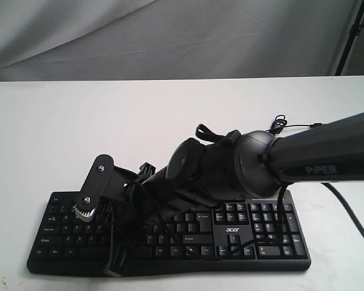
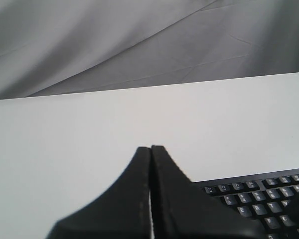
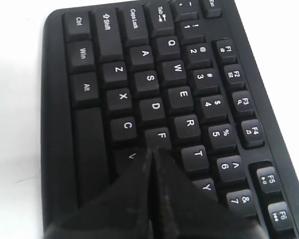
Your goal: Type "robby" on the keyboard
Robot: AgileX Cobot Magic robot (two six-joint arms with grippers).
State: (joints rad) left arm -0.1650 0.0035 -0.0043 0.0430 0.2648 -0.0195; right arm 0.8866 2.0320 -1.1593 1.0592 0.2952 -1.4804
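Note:
The black keyboard [image 1: 264, 250] with a white "acer" logo lies on the white table, number pad to the right. My right arm [image 1: 327, 151] reaches across it from the right and hides its middle keys. In the right wrist view my right gripper [image 3: 152, 151] is shut, empty, with its tip at the near edge of the F key [image 3: 162, 134] on the keyboard [image 3: 154, 104], between V and T. I cannot tell whether it touches. My left gripper [image 2: 150, 148] is shut and empty, and its tip shows against bare table to the left of the keyboard [image 2: 261, 199].
The white table [image 1: 79, 121] runs behind and to both sides of the keyboard. A thin black cable [image 1: 279, 124] curls behind the right arm. A grey cloth backdrop [image 1: 170, 36] hangs beyond the far table edge. The keyboard sits close to the table's front edge.

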